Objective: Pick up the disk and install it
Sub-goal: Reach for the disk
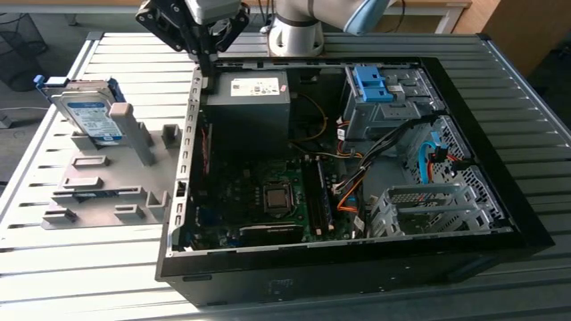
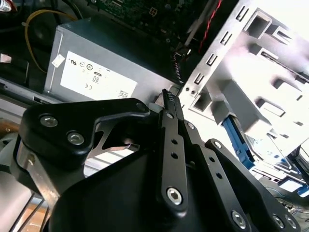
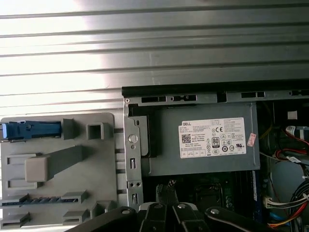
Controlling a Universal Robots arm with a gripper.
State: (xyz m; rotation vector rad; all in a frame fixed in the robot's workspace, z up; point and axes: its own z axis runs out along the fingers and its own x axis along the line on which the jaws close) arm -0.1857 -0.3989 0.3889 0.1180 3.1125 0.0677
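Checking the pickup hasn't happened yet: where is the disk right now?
In the exterior view the disk stands on edge on the grey holder plate at the view's left, outside the computer case.

Slatted metal table (image 1: 89, 267) w/ long grooves spans the exterior view. Strong light glares off slats at exterior view's left. The table (image 3: 145, 48) is just as bright in first wrist view. Wood furniture (image 1: 522, 27) behind, at exterior view's right, w/ dark floor (image 1: 555, 87) beside it. Dark mesh bin (image 1: 16, 40) sits at far left.
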